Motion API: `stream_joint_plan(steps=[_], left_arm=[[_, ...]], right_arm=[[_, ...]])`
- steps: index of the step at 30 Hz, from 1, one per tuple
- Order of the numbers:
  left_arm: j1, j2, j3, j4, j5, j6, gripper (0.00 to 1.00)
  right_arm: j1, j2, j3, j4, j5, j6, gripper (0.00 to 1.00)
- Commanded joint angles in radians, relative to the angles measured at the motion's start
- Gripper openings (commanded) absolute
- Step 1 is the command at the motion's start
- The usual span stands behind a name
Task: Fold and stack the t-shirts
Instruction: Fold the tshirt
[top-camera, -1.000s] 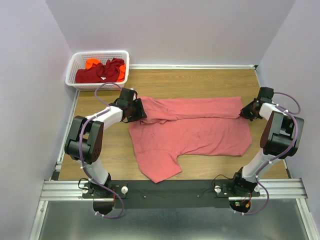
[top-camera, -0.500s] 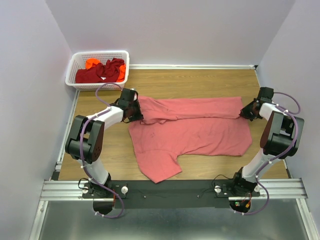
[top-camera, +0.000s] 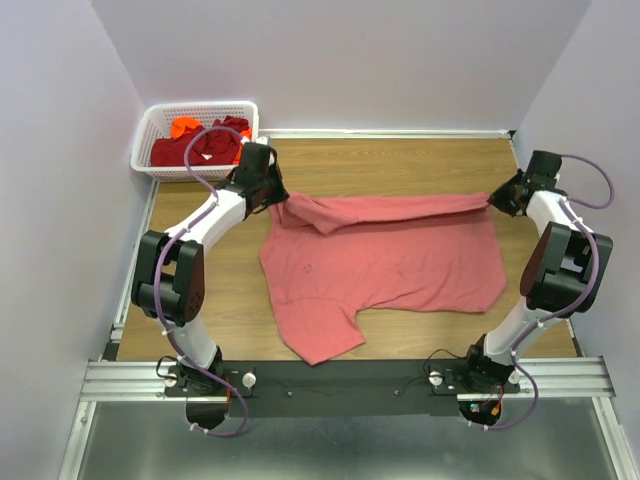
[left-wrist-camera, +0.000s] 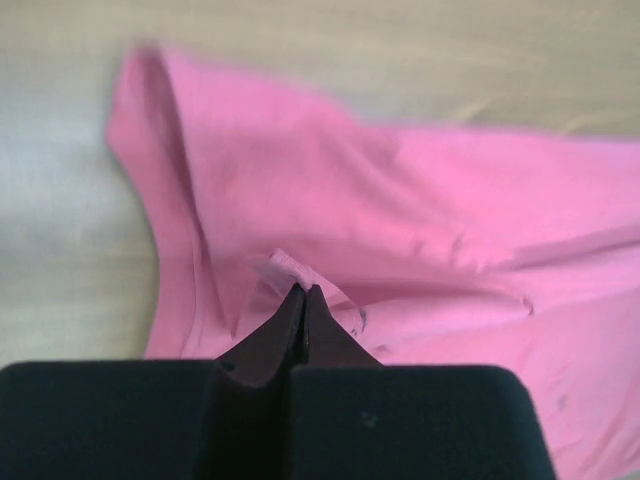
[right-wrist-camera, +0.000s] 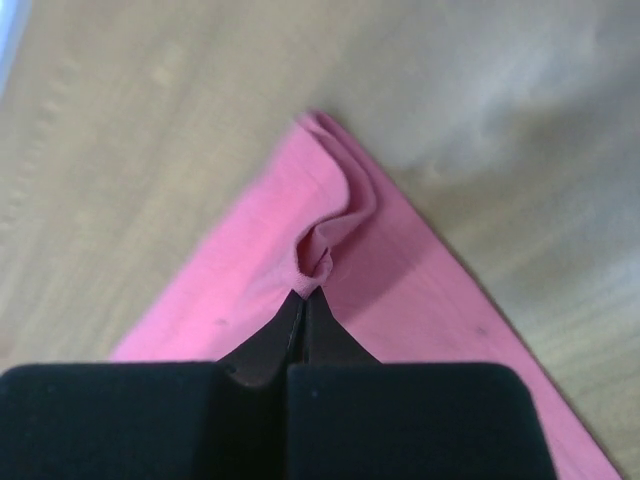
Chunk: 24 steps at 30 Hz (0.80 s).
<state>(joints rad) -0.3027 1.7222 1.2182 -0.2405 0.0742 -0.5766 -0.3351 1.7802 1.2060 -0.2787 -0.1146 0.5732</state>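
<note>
A large salmon-pink t-shirt (top-camera: 385, 260) lies spread on the wooden table, its far edge lifted and stretched between both arms. My left gripper (top-camera: 277, 200) is shut on the shirt's far left corner; in the left wrist view a fold of pink cloth (left-wrist-camera: 420, 230) sits pinched at the tips (left-wrist-camera: 303, 291). My right gripper (top-camera: 492, 203) is shut on the far right corner, where bunched cloth (right-wrist-camera: 330, 240) meets the tips (right-wrist-camera: 304, 293). Dark red (top-camera: 175, 152) and bright orange (top-camera: 184, 127) t-shirts lie crumpled in the basket.
A white plastic lattice basket (top-camera: 150, 118) stands at the far left corner against the walls. Purple walls close in the table on the left, back and right. One sleeve of the pink shirt (top-camera: 320, 335) reaches toward the near edge.
The left gripper closed on the shirt's far left corner. Both grippers then moved away from the bases, lifting and drawing the far edge taut.
</note>
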Motion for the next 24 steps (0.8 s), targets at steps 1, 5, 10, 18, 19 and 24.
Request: stream_joint_plan(steps=[1, 5, 10, 18, 19, 24], left_arm=[[0.017, 0.062, 0.156, -0.023, -0.067, 0.053, 0.0], [0.037, 0.137, 0.329, -0.048, -0.129, 0.098, 0.0], [0.042, 0.23, 0.504, -0.028, -0.148, 0.162, 0.0], [0.045, 0.309, 0.624, 0.11, -0.149, 0.274, 0.0], [0.045, 0.338, 0.668, 0.116, -0.131, 0.302, 0.0], [0.047, 0.413, 0.774, 0.124, -0.119, 0.346, 0.0]], right_arm=[[-0.004, 0.007, 0.117, 0.016, -0.031, -0.03, 0.01], [-0.004, 0.064, 0.214, 0.018, -0.066, -0.035, 0.01], [-0.004, 0.159, 0.316, 0.021, -0.073, -0.039, 0.01], [-0.004, 0.248, 0.409, 0.03, -0.073, -0.055, 0.01], [-0.004, 0.255, 0.417, 0.03, -0.071, -0.056, 0.01], [-0.004, 0.291, 0.428, 0.033, -0.069, -0.064, 0.01]])
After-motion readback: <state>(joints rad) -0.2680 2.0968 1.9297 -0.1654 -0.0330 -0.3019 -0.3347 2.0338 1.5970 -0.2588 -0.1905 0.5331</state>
